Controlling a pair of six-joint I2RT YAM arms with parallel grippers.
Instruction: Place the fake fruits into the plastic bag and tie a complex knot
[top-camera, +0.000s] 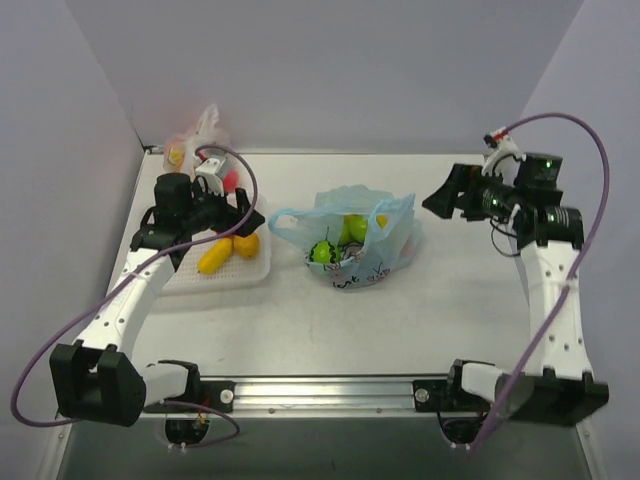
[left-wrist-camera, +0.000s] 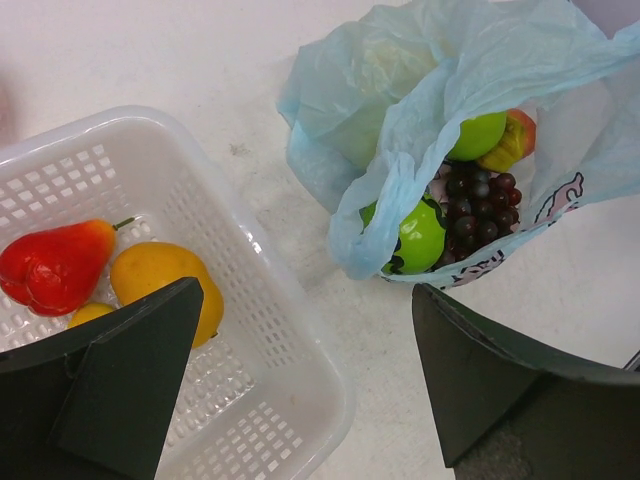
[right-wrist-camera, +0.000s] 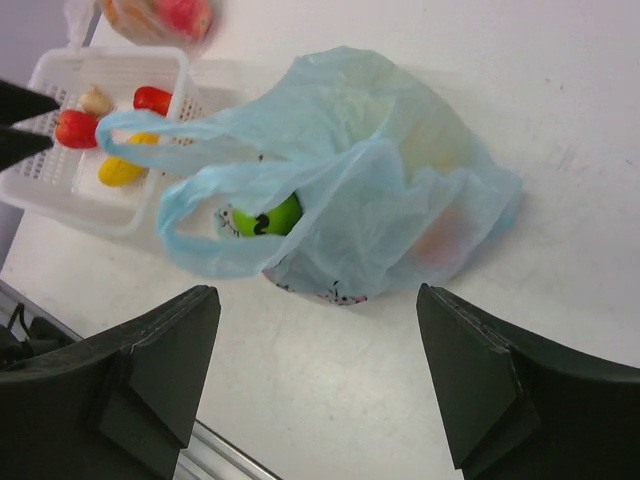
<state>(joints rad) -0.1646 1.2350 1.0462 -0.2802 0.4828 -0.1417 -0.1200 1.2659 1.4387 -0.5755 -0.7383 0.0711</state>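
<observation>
Pale lilac walls (top-camera: 330, 70), white table (top-camera: 330, 330), at left the left gripper (top-camera: 238, 214) spread wide over a white basket (top-camera: 255, 275) of fake fruits (top-camera: 215, 258), in the middle the light-blue plastic bag (top-camera: 385, 245) holding green apples (top-camera: 322, 250), at right the right gripper (top-camera: 445, 195) spread, pinching nothing.

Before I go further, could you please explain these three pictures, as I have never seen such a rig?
Two robot arms are bolted at a table's near edge. One picture looks down from above; the other two come from cameras on each wrist. A light-blue plastic bag lies mid-table, holding a green plastic apple and dark purple grapes. A white perforated plastic basket holds a red pear-shaped fruit and a yellow fruit. The left pincer and right pincer stand open and empty.
</observation>
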